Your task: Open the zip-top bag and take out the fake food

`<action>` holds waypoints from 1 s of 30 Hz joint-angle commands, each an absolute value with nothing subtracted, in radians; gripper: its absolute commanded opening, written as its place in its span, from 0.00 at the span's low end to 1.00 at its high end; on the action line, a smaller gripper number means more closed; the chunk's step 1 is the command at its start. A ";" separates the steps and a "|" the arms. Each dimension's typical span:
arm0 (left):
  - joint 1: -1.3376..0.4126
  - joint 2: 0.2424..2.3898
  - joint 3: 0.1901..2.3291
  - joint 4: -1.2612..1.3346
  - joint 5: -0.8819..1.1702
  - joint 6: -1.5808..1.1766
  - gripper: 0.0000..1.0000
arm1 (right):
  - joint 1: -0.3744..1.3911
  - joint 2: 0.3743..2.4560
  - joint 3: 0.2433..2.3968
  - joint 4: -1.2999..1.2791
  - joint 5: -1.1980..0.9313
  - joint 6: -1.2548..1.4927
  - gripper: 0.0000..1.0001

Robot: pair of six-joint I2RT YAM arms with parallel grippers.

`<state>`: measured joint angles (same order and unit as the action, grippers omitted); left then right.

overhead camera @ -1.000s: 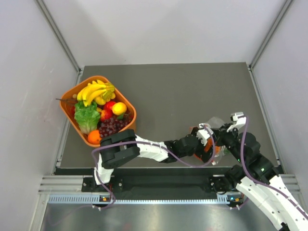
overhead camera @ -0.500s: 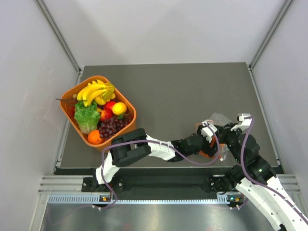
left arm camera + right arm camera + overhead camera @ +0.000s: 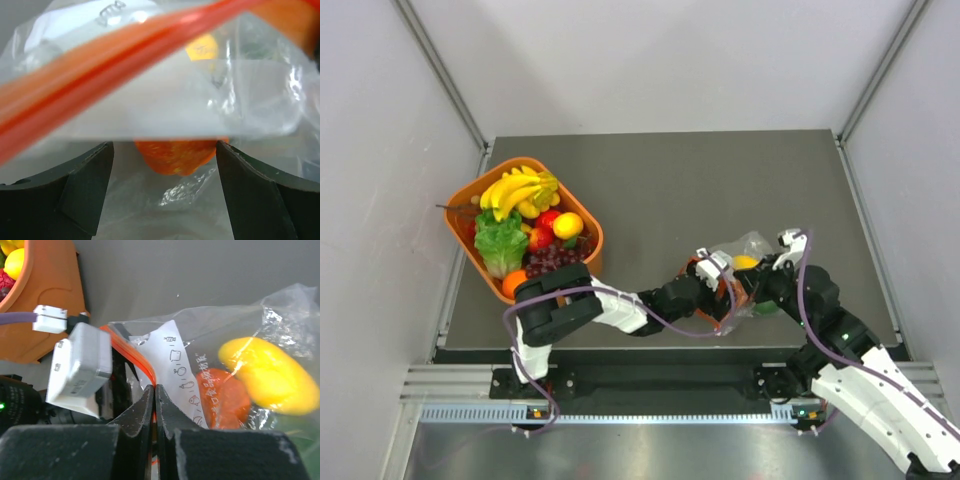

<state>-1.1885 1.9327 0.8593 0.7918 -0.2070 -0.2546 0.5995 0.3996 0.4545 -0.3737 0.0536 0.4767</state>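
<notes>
We pinch the bag (at the table's 4 o'clock) by its zip with the right gripper, so the spread left gripper can reach the orange fruit inside

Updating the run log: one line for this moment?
left end effector open at zip-top bag mouth | right end effector shut on zip-top bag | fake food inside

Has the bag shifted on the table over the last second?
Yes. The bag has moved left, toward the orange basket and away from the right edge of the table.
</notes>
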 commanded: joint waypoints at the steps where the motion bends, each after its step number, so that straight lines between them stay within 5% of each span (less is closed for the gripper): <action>1: -1.181 1.855 0.807 0.930 -0.207 -0.241 0.88 | 0.611 0.422 0.489 -0.293 0.038 0.485 0.00; 14: -1.181 1.821 0.747 0.910 -0.160 -0.172 0.90 | 0.611 0.606 0.546 -0.258 0.198 0.416 0.02; 16: -1.180 1.818 0.744 0.908 -0.158 -0.170 0.91 | 0.612 0.606 0.543 -0.259 0.206 0.414 0.23; 18: -1.178 1.815 0.738 0.908 -0.155 -0.169 0.91 | 0.611 0.597 0.537 -0.265 0.212 0.405 0.65; 20: -1.178 1.812 0.739 0.899 -0.153 -0.166 0.91 | 0.611 0.574 0.528 -0.271 0.236 0.403 0.82; 23: -1.178 1.804 0.741 0.893 -0.152 -0.160 0.91 | 0.611 0.540 0.520 -0.278 0.256 0.407 0.94; 30: -1.170 1.790 0.739 0.884 -0.155 -0.147 0.92 | 0.611 0.629 0.499 -0.313 0.253 0.434 0.96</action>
<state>-1.1774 1.8431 0.7475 0.8516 -0.1684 -0.1650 0.6003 0.5934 0.4919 -0.3054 0.2283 0.4198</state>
